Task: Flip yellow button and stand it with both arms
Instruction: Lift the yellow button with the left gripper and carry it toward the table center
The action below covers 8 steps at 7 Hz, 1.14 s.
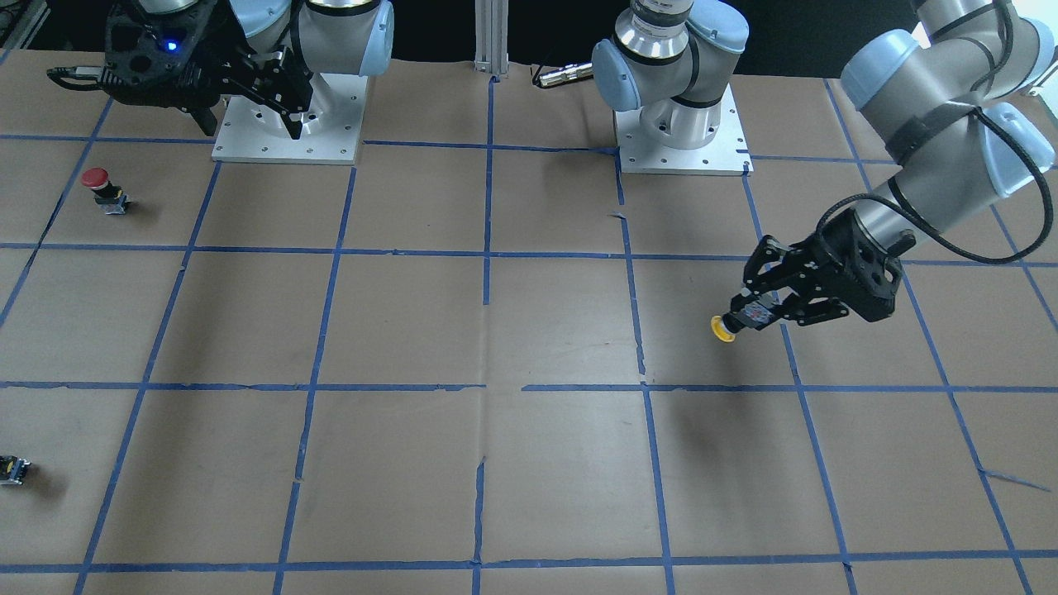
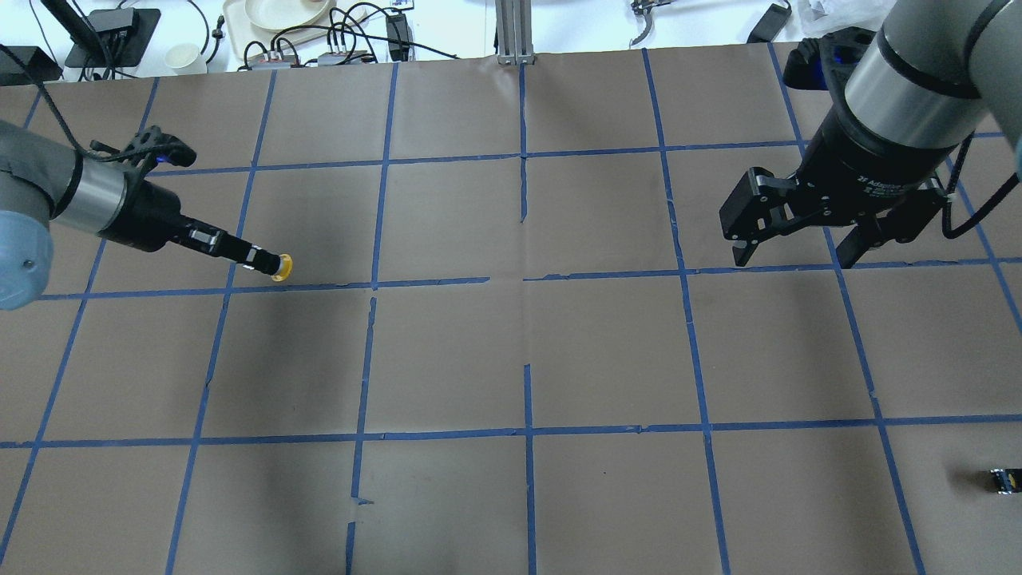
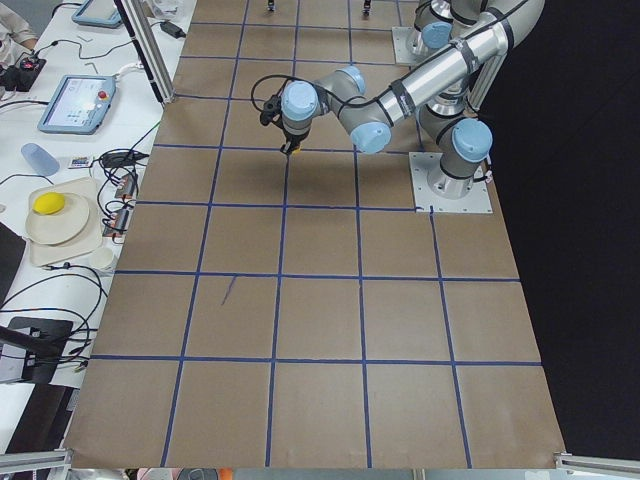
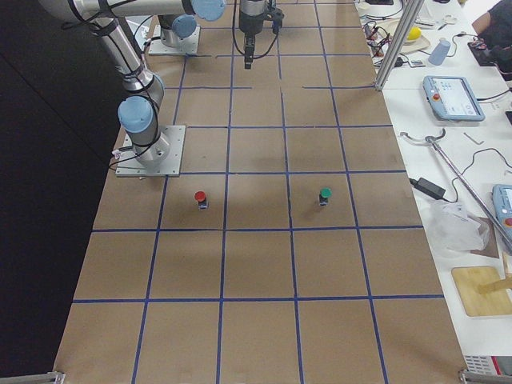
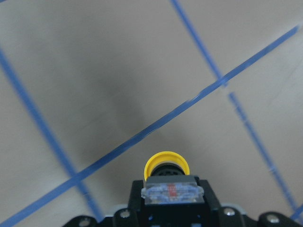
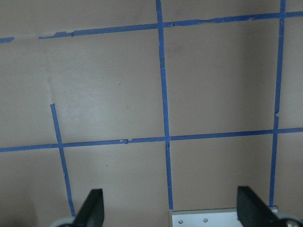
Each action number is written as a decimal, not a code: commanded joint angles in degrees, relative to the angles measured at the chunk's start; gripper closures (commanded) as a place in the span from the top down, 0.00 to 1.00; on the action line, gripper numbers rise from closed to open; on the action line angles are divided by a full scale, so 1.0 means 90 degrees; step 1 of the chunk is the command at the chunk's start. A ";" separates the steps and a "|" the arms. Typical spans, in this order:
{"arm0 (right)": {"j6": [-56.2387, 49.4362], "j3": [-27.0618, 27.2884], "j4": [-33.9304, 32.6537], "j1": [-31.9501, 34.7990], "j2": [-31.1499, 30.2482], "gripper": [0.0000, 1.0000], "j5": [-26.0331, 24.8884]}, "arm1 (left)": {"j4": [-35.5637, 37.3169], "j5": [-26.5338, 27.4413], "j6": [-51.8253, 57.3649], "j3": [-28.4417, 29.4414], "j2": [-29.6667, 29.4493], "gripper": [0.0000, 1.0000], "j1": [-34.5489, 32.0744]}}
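The yellow button (image 1: 724,328) is held in my left gripper (image 1: 756,316), which is shut on its black-and-grey body. The yellow cap points out past the fingertips, and the button hangs above the brown paper. It also shows in the overhead view (image 2: 280,267) at the end of the left gripper (image 2: 257,258), and in the left wrist view (image 5: 166,164). My right gripper (image 2: 796,254) is open and empty, far off over the table's other side. It also shows in the front-facing view (image 1: 252,111), near its arm's base plate. The right wrist view shows its fingers (image 6: 92,210) spread over bare paper.
A red-capped button (image 1: 101,187) stands on the right arm's side, and a green-capped one (image 4: 325,195) stands near it. Two silver base plates (image 1: 285,132) sit at the robot's edge. Blue tape lines grid the paper.
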 commanded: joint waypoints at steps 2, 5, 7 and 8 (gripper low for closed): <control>0.1524 -0.0060 0.0022 -0.0484 0.0013 1.00 0.1779 | -0.0737 -0.2335 -0.2270 -0.0044 0.0709 0.10 -0.0819; 0.1753 -0.0012 0.0071 -0.1170 0.0013 1.00 0.3105 | -0.0649 -0.4564 -0.3983 -0.0073 0.0964 0.08 -0.1600; 0.2608 -0.0040 0.0042 -0.1171 0.0150 1.00 0.4027 | -0.0649 -0.5571 -0.4512 -0.0083 0.1013 0.07 -0.2097; 0.3261 -0.0060 0.0032 -0.1171 0.0140 1.00 0.4479 | -0.0639 -0.6011 -0.4514 -0.0083 0.0965 0.05 -0.2274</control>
